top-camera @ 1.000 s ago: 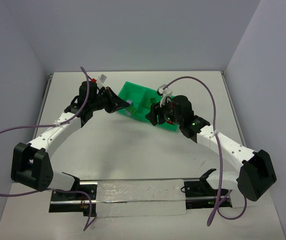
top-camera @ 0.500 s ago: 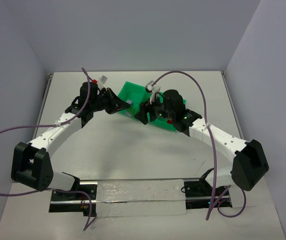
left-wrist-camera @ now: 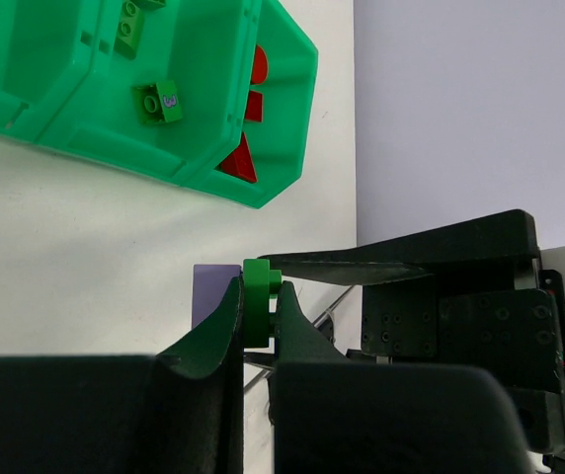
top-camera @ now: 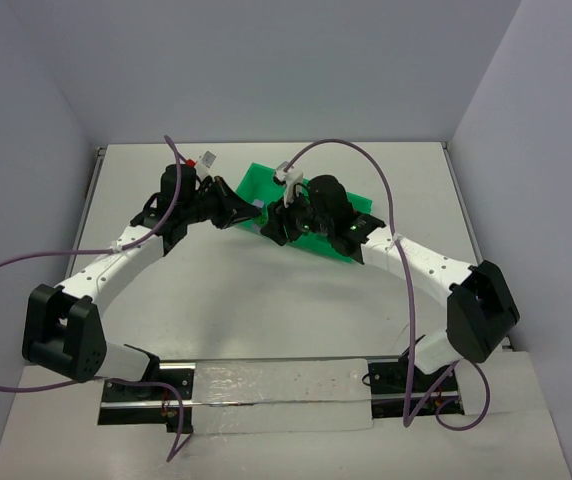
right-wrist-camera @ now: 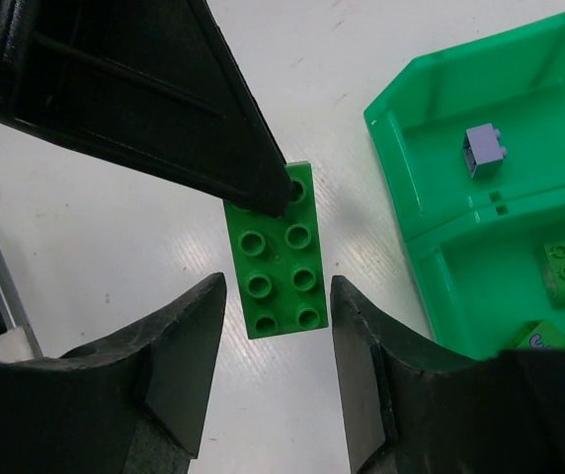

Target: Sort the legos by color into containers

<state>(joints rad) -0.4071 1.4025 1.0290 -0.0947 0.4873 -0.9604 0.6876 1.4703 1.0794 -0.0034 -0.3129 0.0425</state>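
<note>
**Two-arm hand-over beside the sorting tray.** The left gripper (left-wrist-camera: pixel 260 306) was clamped on a flat green studded plastic brick (right-wrist-camera: pixel 281 259), gripping it by one end. A lavender-grey plastic brick (left-wrist-camera: pixel 213 294) was joined to the green brick's face, on the outer side of one left finger. This joined pair was held above the white tabletop (right-wrist-camera: pixel 95 237), clear of the tray.

The right gripper (right-wrist-camera: pixel 278 296) faced the left one with its jaws partly apart. They bracketed the free end of the green brick, one finger close on each long side. Whether the pads pressed the brick could not be told from either wrist view.

The bright green three-compartment plastic tray (right-wrist-camera: pixel 431 123) lay just beyond and to one side of the right gripper's fingertips. Its near end compartment held a single lavender-grey brick (right-wrist-camera: pixel 485 150). The middle compartment held loose green bricks (left-wrist-camera: pixel 157 102), and the far end compartment held red pieces (left-wrist-camera: pixel 246 158).

No loose brick showed on the tabletop in any view. By this evidence the sorting was nearly finished. What probably remained was to pull the held pair apart and drop each half into the compartment of its colour.
</note>
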